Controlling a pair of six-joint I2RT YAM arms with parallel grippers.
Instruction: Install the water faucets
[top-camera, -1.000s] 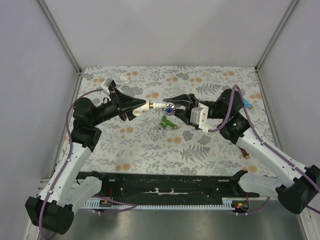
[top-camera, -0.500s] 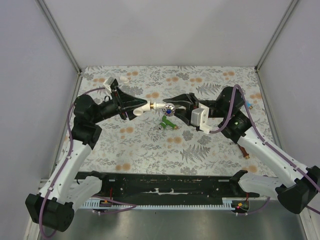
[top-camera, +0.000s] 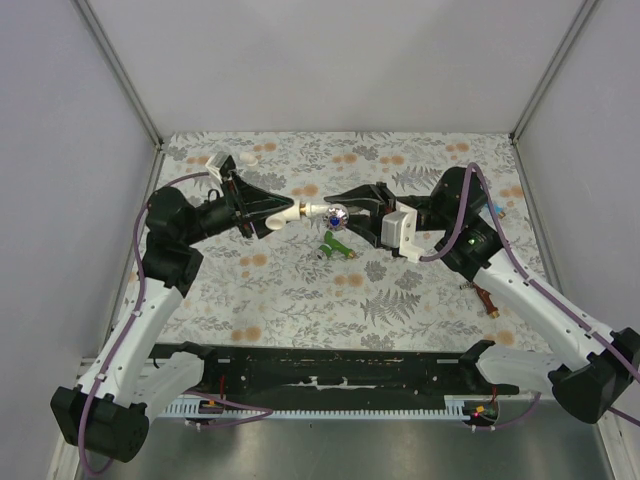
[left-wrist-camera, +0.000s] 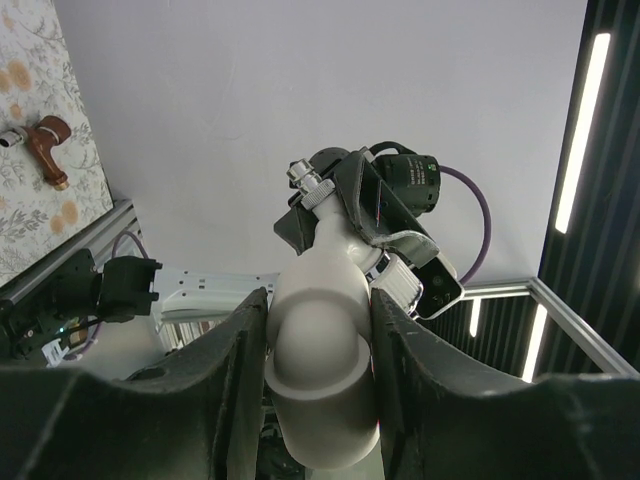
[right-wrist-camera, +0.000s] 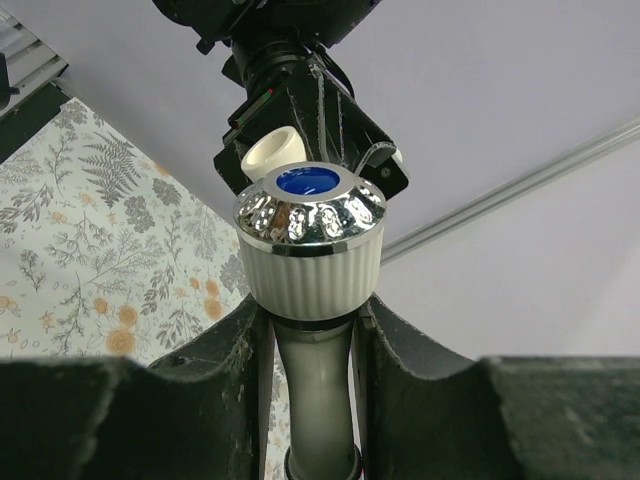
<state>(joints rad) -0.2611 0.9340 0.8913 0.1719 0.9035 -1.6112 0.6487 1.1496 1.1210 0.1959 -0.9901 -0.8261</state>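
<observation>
Flowered tablecloth (top-camera: 300, 290), grey walls. Above its middle your left gripper (top-camera: 270, 214) clamps a pipe fitting (top-camera: 286, 212). At the fitting's three o'clock your right gripper (top-camera: 352, 211) clamps the white tap (top-camera: 334, 214), thread at the fitting's mouth. Any tilt risks cross-threading, and twisting may slip either grip.

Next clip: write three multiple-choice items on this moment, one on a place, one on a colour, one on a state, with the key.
1. Where is the green faucet?
A. on the table, on the near side of the held white faucet
B. held in the air
C. against the back wall

2. What colour is the disc on the white faucet's knob?
A. red
B. blue
C. yellow

3. The right hand is:
A. open above the table
B. shut on the white faucet
C. shut on the green faucet

Key:
1 A, it lies free on the patterned surface.
2 B, the right wrist view shows blue inside the chrome rim.
3 B, both fingers press the faucet's stem.
</observation>
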